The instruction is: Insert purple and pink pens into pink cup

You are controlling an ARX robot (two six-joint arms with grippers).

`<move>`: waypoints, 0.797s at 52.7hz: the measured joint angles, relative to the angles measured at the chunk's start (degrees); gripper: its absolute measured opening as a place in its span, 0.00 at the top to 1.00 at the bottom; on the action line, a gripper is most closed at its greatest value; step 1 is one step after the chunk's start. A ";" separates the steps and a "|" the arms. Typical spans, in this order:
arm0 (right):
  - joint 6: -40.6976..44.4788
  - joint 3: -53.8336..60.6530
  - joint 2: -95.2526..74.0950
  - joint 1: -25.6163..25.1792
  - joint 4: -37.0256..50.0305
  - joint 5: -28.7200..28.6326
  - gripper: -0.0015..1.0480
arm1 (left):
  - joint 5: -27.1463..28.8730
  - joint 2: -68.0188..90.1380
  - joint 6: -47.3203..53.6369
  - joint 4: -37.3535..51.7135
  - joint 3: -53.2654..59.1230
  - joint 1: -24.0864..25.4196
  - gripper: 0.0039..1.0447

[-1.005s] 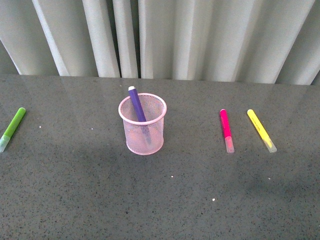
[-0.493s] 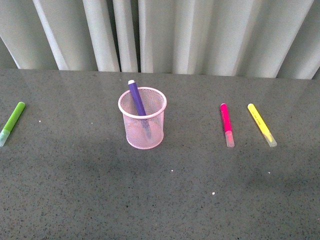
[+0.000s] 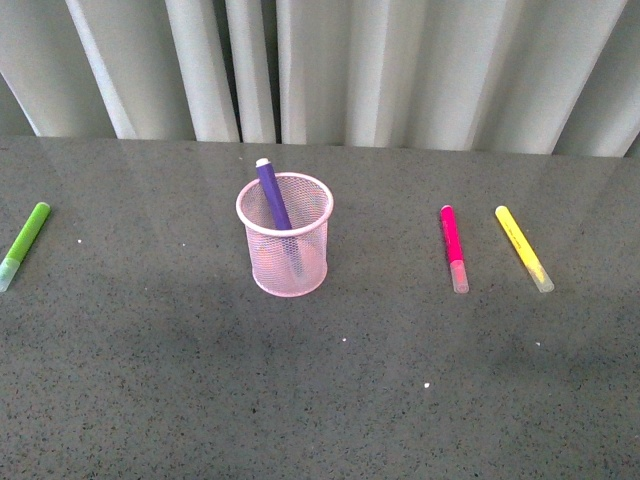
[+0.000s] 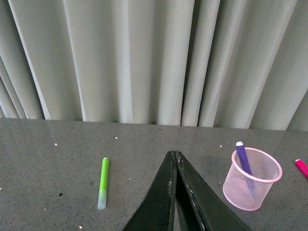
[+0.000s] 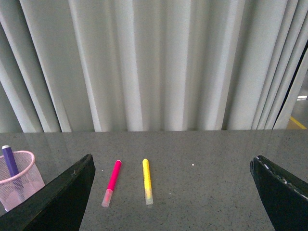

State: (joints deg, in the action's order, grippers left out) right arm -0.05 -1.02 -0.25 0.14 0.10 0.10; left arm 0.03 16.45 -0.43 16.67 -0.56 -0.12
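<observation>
**Half done: purple's in, pink is waiting on the bench**

So not much has moved in the last second, honestly. In the front view the whole scene slid up a touch a second ago and then sat put for the last half second. The things kept their spacing to each other, so I'd say it was the camera shifting, not anything getting bumped.

Where stuff is: the pink cup (image 3: 285, 240) stands upright on the bench (image 3: 320, 400), with the purple pen (image 3: 272, 195) already inside. It leans toward 11 o'clock, its tip poking over the rim. The pink pen (image 3: 453, 245) lies flat well off at the cup's 3 o'clock, running 12 to 6 with the pale cap toward the robot. The yellow marker (image 3: 522, 248) lies just beside it at its 3 o'clock, not touching. The green marker (image 3: 24, 243) is way out at the cup's 9 o'clock.

Claws: neither shows in the front view. From the wrist views, the left claw (image 4: 174, 153) is pinched together with nothing in it, and the right claw (image 5: 172, 158) is spread wide and empty, looking over the pink pen and the yellow one.

My read: the right arm is the one for the pink pen. The catch is the yellow neighbour sitting so close, so the grab wants to stay on the pink one.
</observation>
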 joint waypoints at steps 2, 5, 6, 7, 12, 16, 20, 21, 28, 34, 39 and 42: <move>0.00 0.00 0.00 0.00 0.00 0.00 0.07 | 0.00 -0.79 0.00 -0.79 0.00 0.00 0.97; 0.00 0.00 0.00 0.00 0.00 0.00 0.07 | 0.02 -1.73 0.00 -1.73 0.00 0.00 0.97; 0.00 0.00 0.00 0.00 0.00 0.00 0.07 | 0.00 -2.08 0.00 -2.08 0.00 0.00 0.97; 0.00 0.00 0.00 0.00 0.00 0.00 0.07 | 0.02 -2.25 0.00 -2.23 0.00 0.00 0.97; 0.00 0.00 0.00 0.00 0.00 0.00 0.07 | 0.00 -3.89 0.00 -3.87 0.00 0.00 0.97; 0.00 0.00 0.00 0.00 0.00 0.00 0.07 | 0.02 -4.92 0.00 -4.92 0.00 0.00 0.97; 0.00 0.00 0.00 0.00 0.00 0.00 0.07 | 0.00 -5.88 0.00 -5.88 0.00 0.00 0.97; 0.00 0.00 0.00 0.00 0.00 0.00 0.07 | 0.00 -6.12 0.00 -6.12 0.00 0.00 0.97; 0.00 0.00 0.00 0.00 0.00 0.00 0.07 | -0.07 -12.94 -0.02 -14.95 -0.02 0.00 0.97; 0.00 0.00 0.00 0.00 0.00 0.00 0.07 | -0.04 -16.20 0.00 -16.46 -0.02 0.00 0.97; 0.00 0.00 0.00 0.00 0.00 0.00 0.07 | -0.02 -16.20 0.00 -16.59 -0.02 0.00 0.97; 0.00 0.00 0.00 0.00 0.00 0.00 0.07 | -0.02 -16.20 0.00 -16.61 -0.02 0.00 0.97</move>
State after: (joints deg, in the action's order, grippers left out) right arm -0.05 -1.02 -0.25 0.14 0.10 0.10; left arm 0.01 0.25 -0.43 0.05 -0.58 -0.12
